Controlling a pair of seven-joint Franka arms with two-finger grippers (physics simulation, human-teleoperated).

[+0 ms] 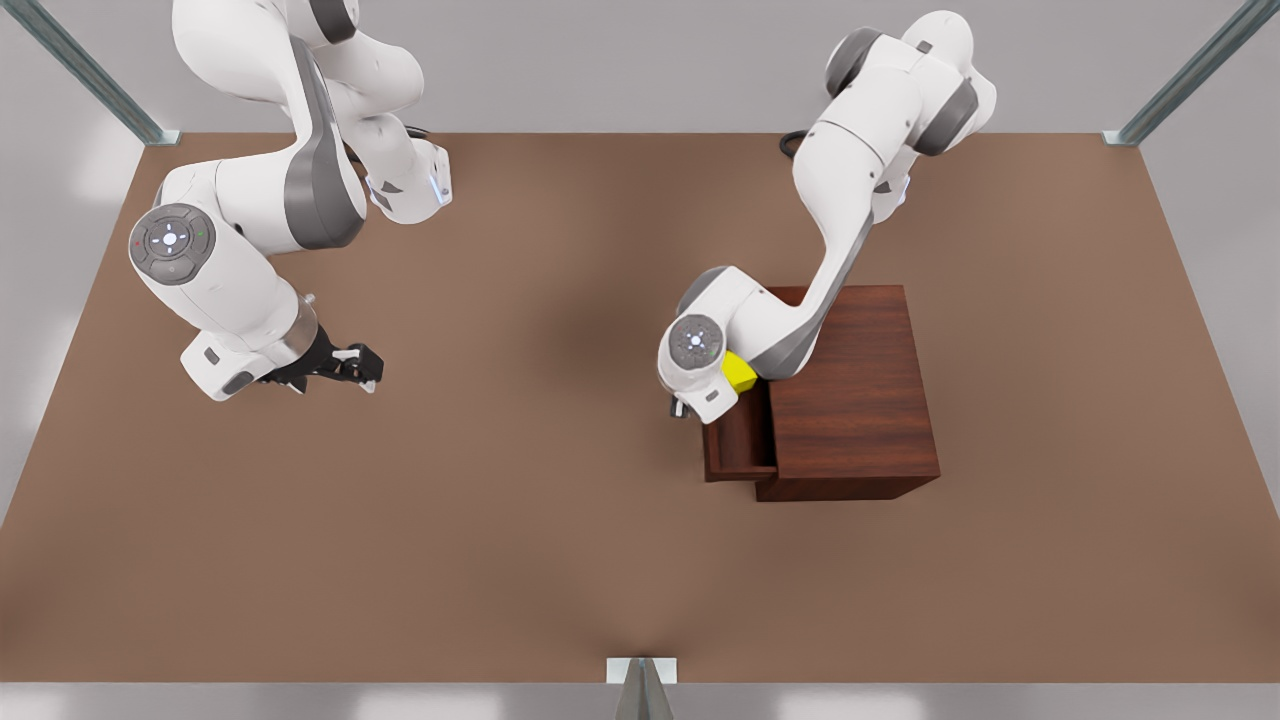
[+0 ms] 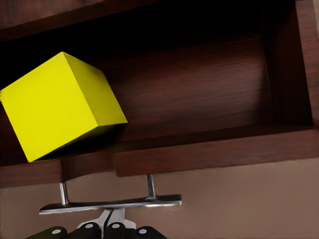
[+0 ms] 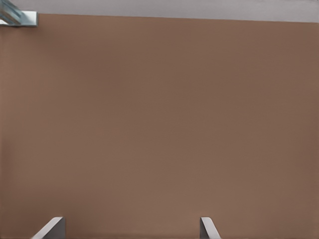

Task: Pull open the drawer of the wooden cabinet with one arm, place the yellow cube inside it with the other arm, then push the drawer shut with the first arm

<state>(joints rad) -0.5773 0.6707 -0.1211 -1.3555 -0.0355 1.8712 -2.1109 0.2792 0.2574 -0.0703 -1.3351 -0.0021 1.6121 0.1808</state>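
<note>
The left gripper [image 2: 102, 226] sits at the bottom edge of the left wrist view, its dark fingers [image 2: 89, 231] bunched together on the stem of the silver handle [image 2: 110, 203], so the jaws read as closed on the handle. Just beyond the handle lies the drawer [image 2: 209, 154], pulled out, and in the upper left of that frame the yellow cube [image 2: 60, 104] rests tilted inside it, leaning toward the cabinet [image 2: 45, 15] opening.

The right gripper [image 1: 350, 365] hangs at the left of the front view, well apart from the cabinet [image 1: 850, 390], over bare table [image 1: 520, 560]. The right wrist view shows two pale fingertips [image 3: 50, 228] spread wide with nothing between them: jaws open, arm waiting.

Handling, as a judgement: the drawer looks rigid and likely slides on a straight track, so the thin, smooth bar is best taken at its middle and pushed squarely. The cube looks light and hard, and could shift while tilted.

The front view gives the whole layout, but the arm [image 1: 700, 350] hides the handle and most of the cube [image 1: 740, 372]. The left wrist view supplies both.
</note>
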